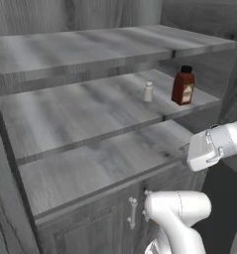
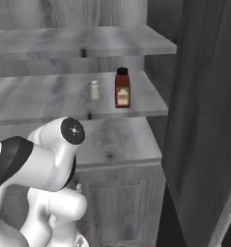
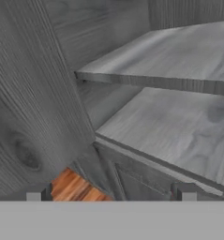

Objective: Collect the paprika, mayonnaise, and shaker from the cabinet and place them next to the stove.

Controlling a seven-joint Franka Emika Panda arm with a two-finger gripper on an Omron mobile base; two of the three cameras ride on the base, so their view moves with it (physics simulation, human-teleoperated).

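The grey wood-grain cabinet (image 1: 90, 111) has three plank shelves. On the middle shelf's right end stands the dark red paprika (image 1: 183, 85) with its black cap, and the tiny pale shaker (image 1: 148, 92) is just left of it. From the right side, the shaker (image 2: 94, 90) and the paprika (image 2: 122, 88) stand side by side and apart. My gripper (image 3: 111, 194) is open with nothing between its fingertips (image 3: 38, 194). It faces the lower shelves (image 3: 179, 126), below and in front of both items. The mayonnaise and the stove are out of view.
Below the shelves are grey cabinet doors with metal handles (image 1: 133, 212). A dark wood panel (image 2: 204, 120) rises close on the right. A patch of orange wood floor (image 3: 73, 186) shows low in the hand view. My white arm (image 2: 44, 164) fills the lower left.
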